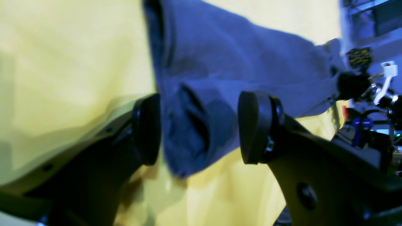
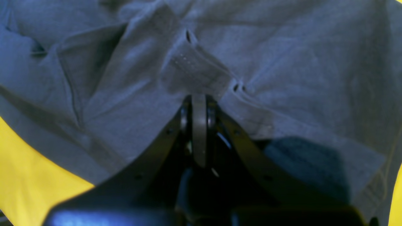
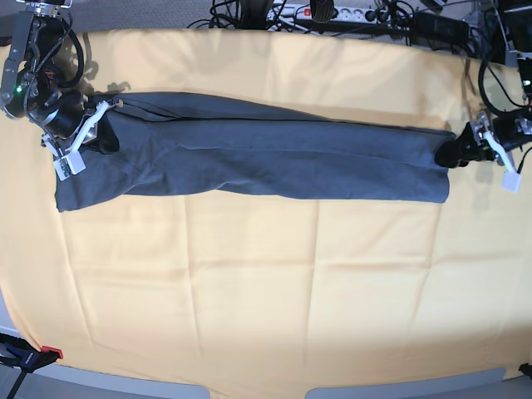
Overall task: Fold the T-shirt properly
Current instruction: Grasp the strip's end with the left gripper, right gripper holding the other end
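Observation:
The dark slate-grey T-shirt (image 3: 266, 158) lies stretched into a long band across the yellow cloth. My right gripper (image 3: 105, 120) is at its left end in the base view. In the right wrist view that gripper (image 2: 198, 102) is shut, with its tips empty above the shirt (image 2: 194, 67). My left gripper (image 3: 455, 153) is at the shirt's right end. In the left wrist view it (image 1: 199, 128) is open, its pads (image 1: 254, 125) wide apart on either side of a corner of the shirt (image 1: 220, 62), not clamping it.
The large yellow cloth (image 3: 266, 291) covers the whole table. Cables and a power strip (image 3: 349, 12) run along the far edge. A red-tipped clamp (image 3: 33, 356) sits at the near left corner. More cables hang at the far right (image 3: 507, 41).

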Robot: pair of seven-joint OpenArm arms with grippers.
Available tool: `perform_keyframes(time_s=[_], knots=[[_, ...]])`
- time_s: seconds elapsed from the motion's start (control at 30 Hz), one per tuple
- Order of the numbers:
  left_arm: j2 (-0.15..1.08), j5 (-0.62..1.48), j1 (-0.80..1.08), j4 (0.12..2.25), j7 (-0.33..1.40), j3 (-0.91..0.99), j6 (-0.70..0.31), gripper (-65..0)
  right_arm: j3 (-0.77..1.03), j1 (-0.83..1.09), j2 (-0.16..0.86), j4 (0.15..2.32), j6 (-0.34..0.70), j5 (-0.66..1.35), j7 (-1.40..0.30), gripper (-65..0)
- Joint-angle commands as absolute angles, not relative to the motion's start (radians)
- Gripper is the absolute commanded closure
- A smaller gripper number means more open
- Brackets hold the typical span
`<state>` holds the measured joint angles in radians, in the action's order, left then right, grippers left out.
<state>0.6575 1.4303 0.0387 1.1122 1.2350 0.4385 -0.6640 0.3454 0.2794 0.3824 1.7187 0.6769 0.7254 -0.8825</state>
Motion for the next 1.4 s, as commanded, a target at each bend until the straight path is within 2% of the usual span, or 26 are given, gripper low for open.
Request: perform_keyframes(time_s=[0.0, 0.07, 0.4, 0.6, 0.77, 0.9, 1.13, 1.27, 1.33, 1.37], knots=[[0.667, 1.411, 0.035, 1.122, 1.257, 0.432, -0.67, -39.5, 0.354, 0.271, 0.4, 1.73, 0.676, 0.735, -0.876, 0.0], [0.662, 1.411, 0.034, 1.122, 1.249, 0.415, -0.697, -39.5, 0.354, 0.271, 0.4, 1.73, 0.676, 0.736, -0.879, 0.0], [0.665, 1.296, 0.03, 1.122, 1.133, 0.406, -0.698, -39.4, 0.354, 0.271, 0.4, 1.731, 0.678, 0.789, -0.887, 0.0], [0.67, 1.093, -0.024, 1.122, 1.016, 0.426, -0.576, -39.4, 0.354, 0.269, 0.4, 1.731, 0.677, 0.788, -0.91, 0.0], [0.645, 1.082, -0.039, 1.122, 1.045, 0.425, -0.544, -39.4, 0.354, 0.268, 0.4, 1.731, 0.677, 0.789, -0.92, 0.0], [0.597, 1.129, -0.039, 1.122, 1.144, 0.416, -0.545, -39.4, 0.354, 0.252, 0.4, 1.731, 0.678, 0.788, -0.92, 0.0], [0.577, 1.225, -0.036, 1.122, 1.249, 0.283, -0.562, -39.4, 0.354, 0.242, 0.4, 1.731, 0.681, 0.822, -0.92, 0.0], [0.577, 1.247, -0.039, 1.122, 1.254, 0.218, -0.573, -39.4, 0.354, 0.228, 0.401, 1.731, 0.682, 0.823, -0.92, 0.0], [0.577, 1.246, -0.042, 1.122, 1.254, 0.215, -0.573, -36.9, 0.354, 0.221, 0.402, 1.731, 0.692, 0.822, -0.921, 0.0], [0.577, 1.239, -0.046, 1.122, 1.252, 0.218, -0.572, -33.5, 0.354, 0.22, 0.402, 1.731, 0.694, 0.822, -0.92, 0.0]])
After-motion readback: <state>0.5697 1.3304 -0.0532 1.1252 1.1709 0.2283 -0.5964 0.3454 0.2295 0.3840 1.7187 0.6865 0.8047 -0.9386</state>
